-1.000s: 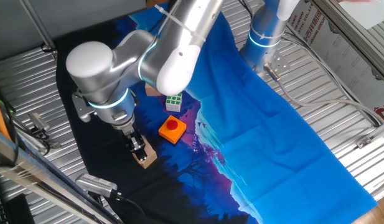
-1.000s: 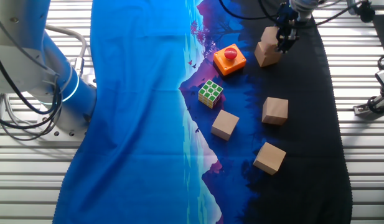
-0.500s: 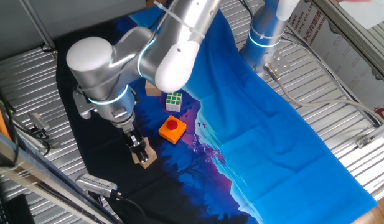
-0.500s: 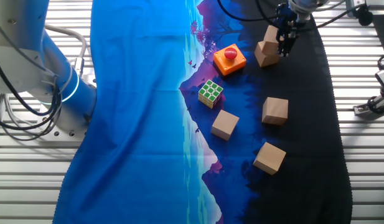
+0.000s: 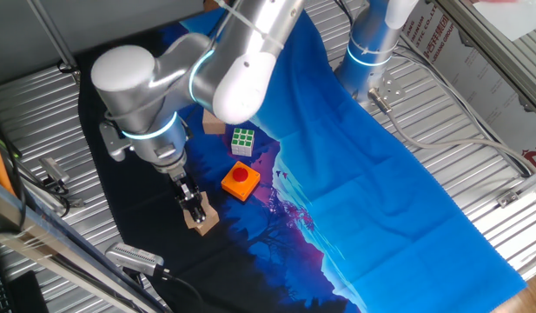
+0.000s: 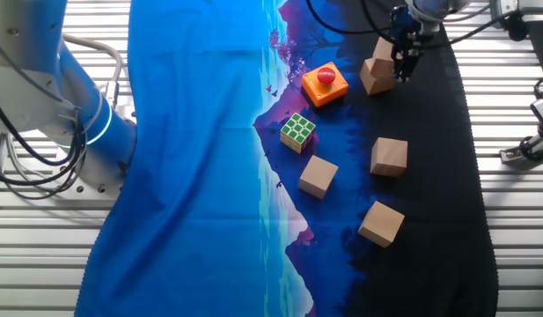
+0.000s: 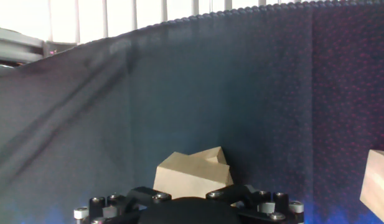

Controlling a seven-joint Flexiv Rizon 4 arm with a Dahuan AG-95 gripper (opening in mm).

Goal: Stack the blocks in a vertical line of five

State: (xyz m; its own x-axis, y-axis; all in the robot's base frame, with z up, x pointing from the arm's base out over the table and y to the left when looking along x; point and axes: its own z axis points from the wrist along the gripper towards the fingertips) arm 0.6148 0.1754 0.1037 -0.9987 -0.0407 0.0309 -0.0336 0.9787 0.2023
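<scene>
The big silver Rizon arm (image 5: 163, 87) bends down over the near end of the table, and its gripper (image 6: 403, 63) sits right at a pair of tan wooden blocks (image 6: 377, 70) that look to be one on top of the other, the upper one slightly skewed. From where I stand the fingers come down on the side of that pair away from the orange button block (image 6: 325, 84). The hand view shows the stacked pair (image 7: 195, 174) directly ahead of the fingers, close in, corners turned a little off square. The fingers are parted, not pinched on the top block; they are small and dark against the cloth.

Three more tan blocks lie loose on the mat: one (image 6: 389, 157) well down from the gripper, one (image 6: 319, 176) near the green-and-white puzzle cube (image 6: 298, 131), and one (image 6: 381, 223) farthest off. I'd judge the stack is two high, with three to go, so the nearest loose block seems the likely next fetch.

Everything rests on a blue-and-black printed cloth (image 6: 209, 158) spread over a ribbed metal table (image 6: 509, 229).
</scene>
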